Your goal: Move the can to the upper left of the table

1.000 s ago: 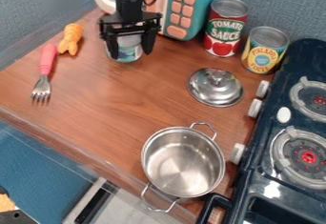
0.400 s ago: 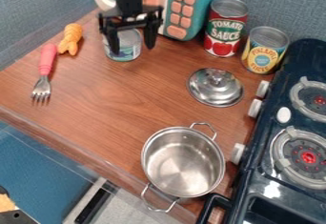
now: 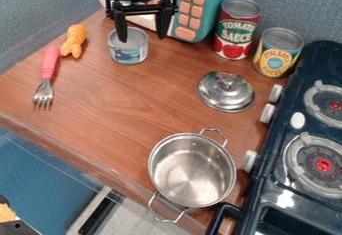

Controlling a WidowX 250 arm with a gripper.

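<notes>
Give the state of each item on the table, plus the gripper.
Gripper: open, holding nothing
Small can: upright, not gripped
Red can: upright
Yellow can: upright
Pot: uncovered, empty
Lid: off the pot, knob up
Fork: lying flat
Orange toy: lying down

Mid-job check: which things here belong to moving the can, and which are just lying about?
Part of the job:
- short can, apparently the one meant, already at the table's upper left
- gripper, above it
- table

Just lying about:
- fork
- orange toy
- red can
- yellow can
- lid
- pot
- microwave
- stove
</notes>
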